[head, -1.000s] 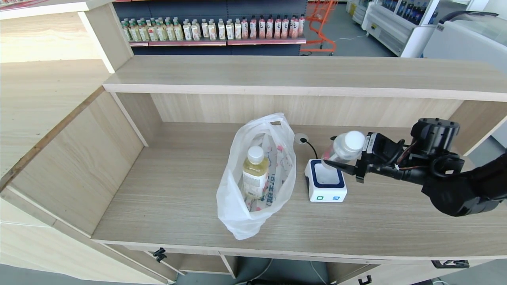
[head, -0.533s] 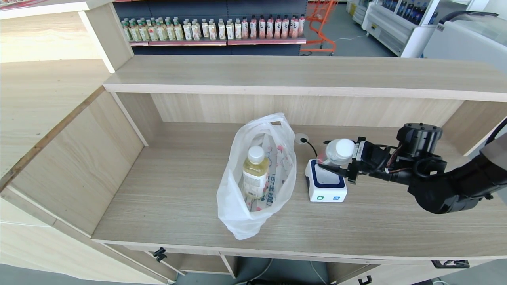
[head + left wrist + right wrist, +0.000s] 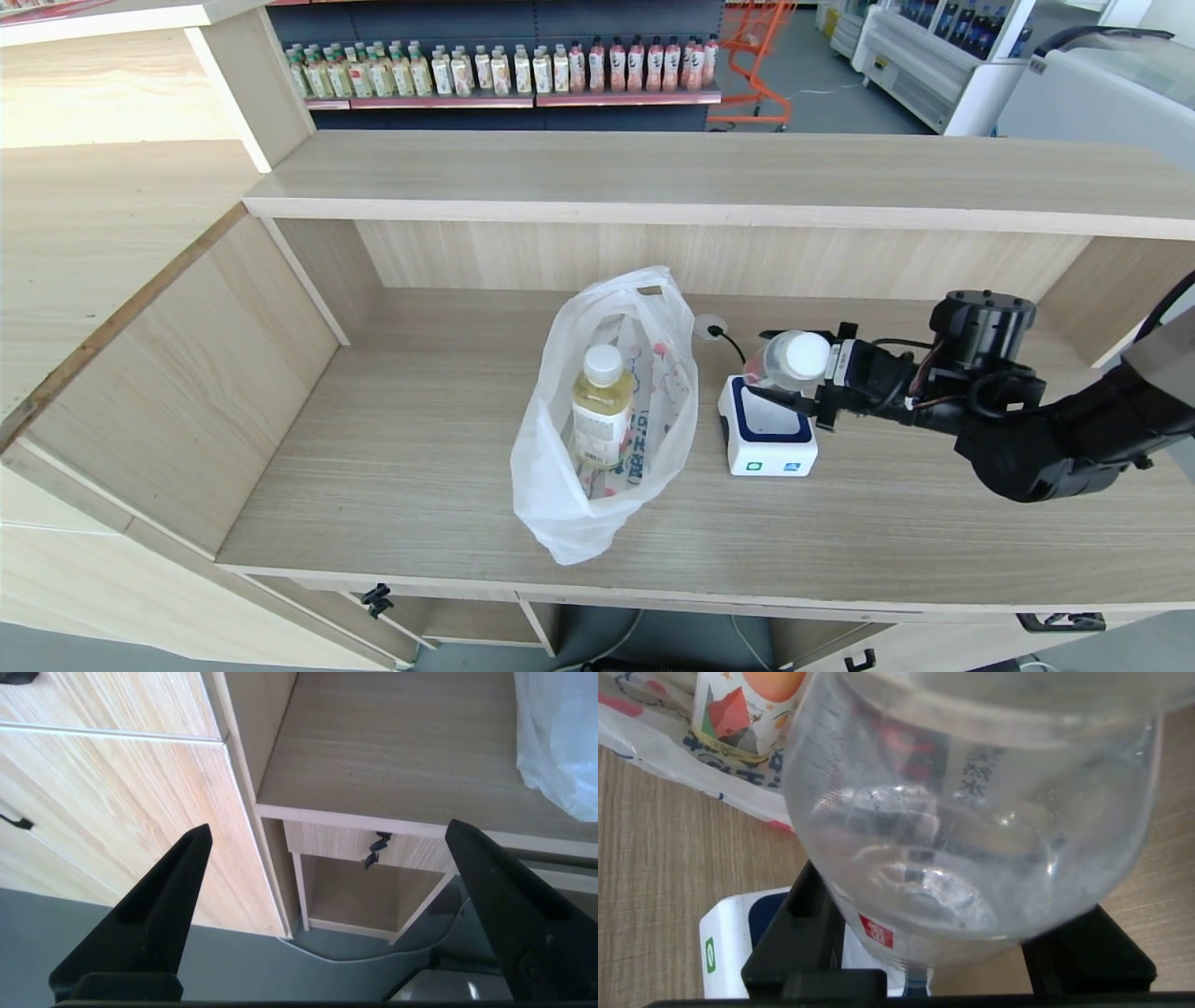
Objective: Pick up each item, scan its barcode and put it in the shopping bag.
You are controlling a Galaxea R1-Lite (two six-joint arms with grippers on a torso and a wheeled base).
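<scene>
My right gripper (image 3: 777, 367) is shut on a clear bottle (image 3: 801, 357) with a white cap, holding it tilted just above the white scanner (image 3: 767, 448) with its blue-edged window. In the right wrist view the clear bottle (image 3: 971, 831) sits close between the black fingers (image 3: 808, 938), with the scanner (image 3: 733, 943) below it. Left of the scanner stands the white shopping bag (image 3: 560, 467), open, with a yellow tea bottle (image 3: 601, 406) upright inside. My left gripper (image 3: 322, 919) hangs open above the counter's front edge (image 3: 392, 821), with nothing between its fingers.
The scanner's black cable (image 3: 733, 345) runs to a hole in the counter behind it. The counter has a back wall, a side wall on the left and a higher shelf (image 3: 709, 173) above. A corner of the shopping bag (image 3: 561, 747) lies just short of the counter's front edge.
My right arm has brought the clear bottle down and slightly left, closer to the scanner's window. The bag and the tea bottle have stayed put.
</scene>
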